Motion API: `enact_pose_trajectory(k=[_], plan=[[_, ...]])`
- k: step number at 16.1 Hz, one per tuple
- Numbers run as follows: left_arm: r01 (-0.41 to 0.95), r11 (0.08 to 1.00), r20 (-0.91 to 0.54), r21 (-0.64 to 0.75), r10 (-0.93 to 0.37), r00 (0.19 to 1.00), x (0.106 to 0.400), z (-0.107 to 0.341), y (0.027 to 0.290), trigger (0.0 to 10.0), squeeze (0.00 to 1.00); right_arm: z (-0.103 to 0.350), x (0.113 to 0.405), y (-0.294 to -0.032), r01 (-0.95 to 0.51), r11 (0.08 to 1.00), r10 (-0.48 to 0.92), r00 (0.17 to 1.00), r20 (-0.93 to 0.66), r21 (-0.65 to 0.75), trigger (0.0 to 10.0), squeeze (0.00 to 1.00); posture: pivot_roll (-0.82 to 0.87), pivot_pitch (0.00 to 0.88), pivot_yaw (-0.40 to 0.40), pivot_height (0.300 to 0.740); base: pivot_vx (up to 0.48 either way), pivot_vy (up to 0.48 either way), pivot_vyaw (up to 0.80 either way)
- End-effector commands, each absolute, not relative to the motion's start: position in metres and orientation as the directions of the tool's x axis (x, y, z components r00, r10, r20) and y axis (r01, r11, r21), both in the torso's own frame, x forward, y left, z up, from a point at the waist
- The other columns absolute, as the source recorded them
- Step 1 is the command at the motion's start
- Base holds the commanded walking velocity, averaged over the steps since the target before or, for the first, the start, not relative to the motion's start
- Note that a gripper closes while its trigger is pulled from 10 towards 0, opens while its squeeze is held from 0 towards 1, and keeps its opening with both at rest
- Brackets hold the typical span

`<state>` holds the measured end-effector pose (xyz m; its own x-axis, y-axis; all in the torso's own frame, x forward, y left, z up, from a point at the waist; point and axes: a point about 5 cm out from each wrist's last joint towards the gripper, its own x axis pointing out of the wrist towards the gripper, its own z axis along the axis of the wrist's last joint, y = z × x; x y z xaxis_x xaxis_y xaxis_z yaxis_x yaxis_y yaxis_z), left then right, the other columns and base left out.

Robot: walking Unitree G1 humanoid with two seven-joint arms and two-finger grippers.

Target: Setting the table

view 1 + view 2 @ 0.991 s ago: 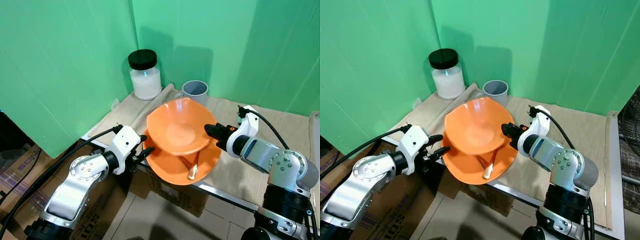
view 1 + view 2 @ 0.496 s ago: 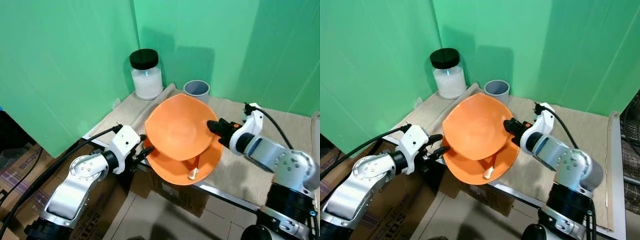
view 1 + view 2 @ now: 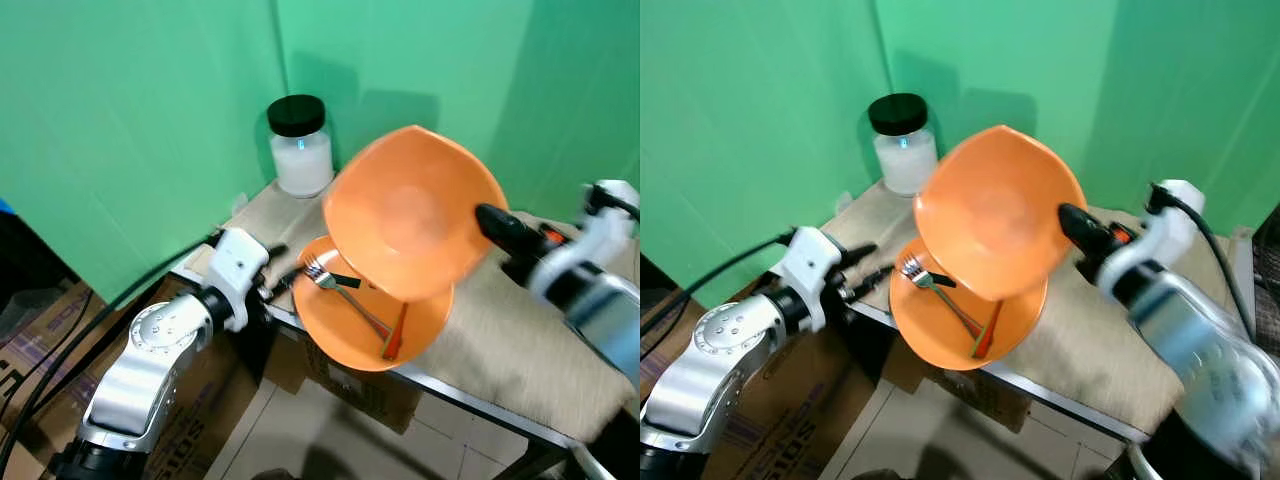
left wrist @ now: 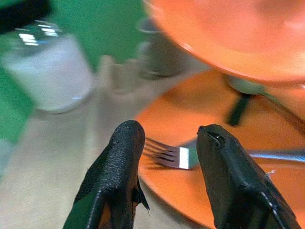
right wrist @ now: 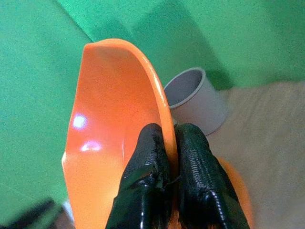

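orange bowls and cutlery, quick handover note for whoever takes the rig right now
Right gripper: shut on the rim of the upper orange bowl, held tilted in the air above the table.
Left gripper: open, at the near rim of the lower orange bowl, empty.
Fork and an orange utensil lie in the lower bowl.
Done: bowls unstacked.
Left: set the upper bowl down, lay out the cutlery.

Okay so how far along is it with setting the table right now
Early stage. In hand: the right gripper has the upper orange bowl pinched by its rim, tilted up clear of the lower orange plate. That leaves the fork and the other utensils lying on the plate exposed. The left gripper is open beside the fork. Left: setting the bowl down, laying out cutlery. The grey cup and jar stand at the back.
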<state>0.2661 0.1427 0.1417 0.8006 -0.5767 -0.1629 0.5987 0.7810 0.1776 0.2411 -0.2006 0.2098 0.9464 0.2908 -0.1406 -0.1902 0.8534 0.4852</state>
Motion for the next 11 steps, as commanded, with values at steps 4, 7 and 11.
enact_pose_trajectory(k=[4,7,11], plan=[[0.48,0.851,-0.04,0.214,-0.484,0.874,0.278,0.161,0.143,10.0,0.0,0.21,0.232,-0.189,-0.185,0.888,0.232,0.971,-0.063,0.422,10.0,0.0,-0.04,0.0,0.101,0.74,0.0,0.062,-0.17],[0.426,0.875,-0.028,0.229,-0.432,0.902,0.285,0.162,0.141,10.0,0.0,0.199,0.233,-0.196,-0.077,0.885,0.135,0.986,-0.095,0.46,10.0,0.0,-0.04,0.0,0.106,0.74,0.0,0.45,-0.75],[0.34,0.908,-0.009,0.246,-0.349,0.937,0.293,0.164,0.145,10.0,0.0,0.2,0.239,-0.199,-0.033,0.902,0.067,0.996,-0.063,0.43,10.0,0.0,-0.04,0.0,0.105,0.74,0.0,-0.331,-0.76]])
